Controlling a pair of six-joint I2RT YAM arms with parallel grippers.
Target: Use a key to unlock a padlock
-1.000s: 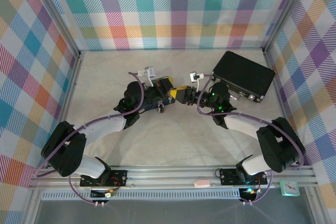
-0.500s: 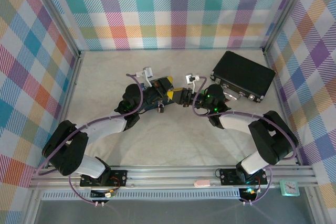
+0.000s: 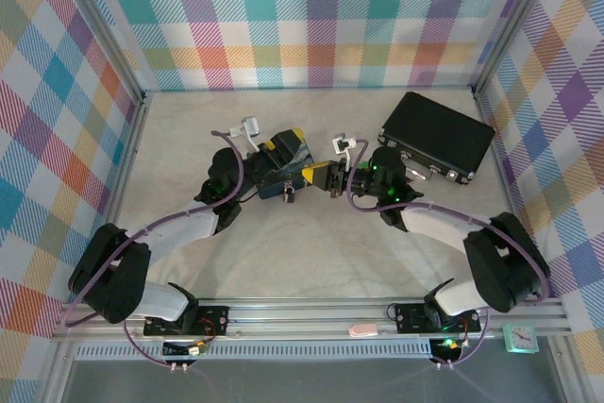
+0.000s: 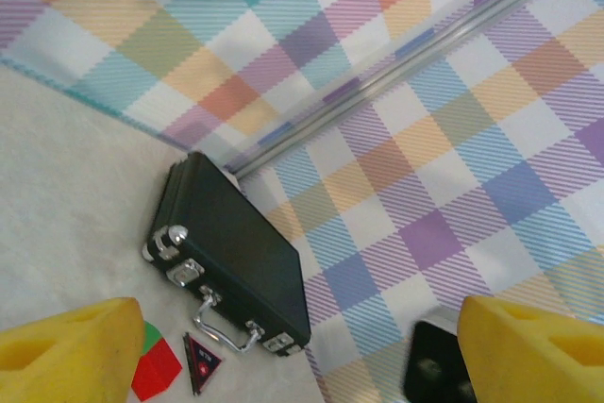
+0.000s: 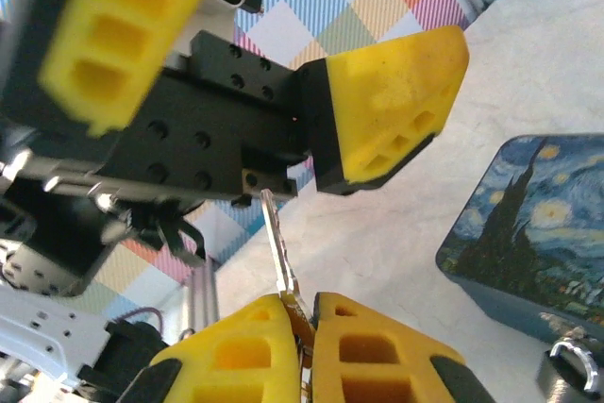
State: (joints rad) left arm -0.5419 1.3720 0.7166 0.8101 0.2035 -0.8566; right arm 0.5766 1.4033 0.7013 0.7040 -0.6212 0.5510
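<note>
We see the left gripper (image 3: 288,159) over the middle of the table (image 3: 311,252). Its yellow fingers (image 4: 66,351) are spread wide with nothing between them. Through that gap, the left wrist view looks out at the black case (image 4: 236,261) and the checked wall (image 4: 425,139).

The right gripper (image 3: 326,176) faces it from the right, close by. Its two yellow pads (image 5: 377,356) are pressed together on a small silvery key (image 5: 276,243). The blade stands out from the pads and reaches up to the black body of the left gripper. We cannot tell whether the tip touches it.

The padlock (image 3: 289,195) lies on the table about midway between the far and near edges, a little left of centre. It is just on the near side of the two grippers and apart from both. In the right wrist view we catch its dark body and silvery shackle low at the right, just beside a painted tin (image 5: 524,233) with a starry night scene on its lid.

The black case lies flat near the far right corner of the table. A small red-and-green block (image 4: 156,365) and a dark triangular piece (image 4: 200,362) sit on the table near its handle.
</note>
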